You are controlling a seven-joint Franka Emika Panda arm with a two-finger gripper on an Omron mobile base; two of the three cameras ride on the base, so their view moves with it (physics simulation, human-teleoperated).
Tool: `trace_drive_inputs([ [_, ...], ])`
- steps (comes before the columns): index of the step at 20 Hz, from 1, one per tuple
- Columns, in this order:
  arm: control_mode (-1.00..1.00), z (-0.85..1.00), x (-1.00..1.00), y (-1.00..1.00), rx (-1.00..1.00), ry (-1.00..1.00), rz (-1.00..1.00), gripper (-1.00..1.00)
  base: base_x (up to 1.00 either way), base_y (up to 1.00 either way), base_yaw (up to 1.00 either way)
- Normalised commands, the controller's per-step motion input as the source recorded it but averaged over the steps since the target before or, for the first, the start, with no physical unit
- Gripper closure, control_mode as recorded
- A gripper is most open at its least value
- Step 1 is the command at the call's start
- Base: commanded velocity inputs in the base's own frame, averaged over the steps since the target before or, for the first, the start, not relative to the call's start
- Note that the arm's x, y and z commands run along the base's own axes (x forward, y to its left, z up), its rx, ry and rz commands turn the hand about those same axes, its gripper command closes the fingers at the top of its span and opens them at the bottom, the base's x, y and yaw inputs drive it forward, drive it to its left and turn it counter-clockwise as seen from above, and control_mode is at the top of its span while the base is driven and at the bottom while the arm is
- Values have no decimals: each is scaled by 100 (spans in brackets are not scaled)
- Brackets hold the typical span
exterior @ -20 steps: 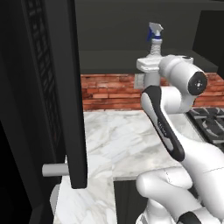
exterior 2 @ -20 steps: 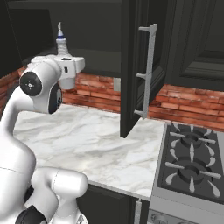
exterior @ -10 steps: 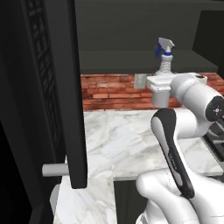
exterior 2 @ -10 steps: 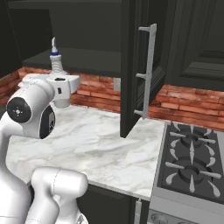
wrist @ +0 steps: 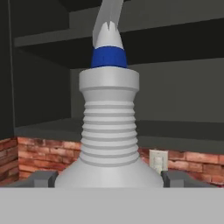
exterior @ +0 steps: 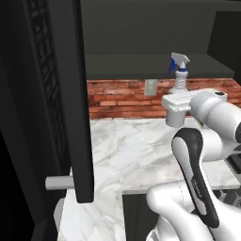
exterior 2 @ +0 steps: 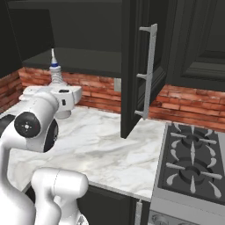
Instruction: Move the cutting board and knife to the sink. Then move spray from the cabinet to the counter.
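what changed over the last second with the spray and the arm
The spray, held between the gripper fingers, was carried out of the cabinet and downward, toward the counter; in the left base view it slid rightward. It isn't set down yet. The grip didn't change; cabinet door open as before.

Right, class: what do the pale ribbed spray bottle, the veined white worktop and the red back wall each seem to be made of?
The pale grey-white spray bottle looks like matte plastic: moulded ribs on the neck, a blue collar.
The white worktop looks like polished marble, going by its grey veins, though it could be an imitation.
The red back wall looks like rough brick with pale mortar lines.
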Motion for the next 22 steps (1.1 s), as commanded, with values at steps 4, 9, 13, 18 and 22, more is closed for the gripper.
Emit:
trace_drive_inputs([
  [4, -100, -25, -13, 2, 2, -1, 6, 100, 0, 0, 0],
  [9, -100, -38, -36, 13, 2, -2, 10, 100, 0, 0, 0],
  [13, -100, -35, -43, 31, 0, -7, 0, 100, 0, 0, 0],
  [18, -100, -33, -34, 32, 0, -16, -3, 100, 0, 0, 0],
  [22, -100, -34, -21, 40, 0, -19, -11, 100, 0, 0, 0],
])
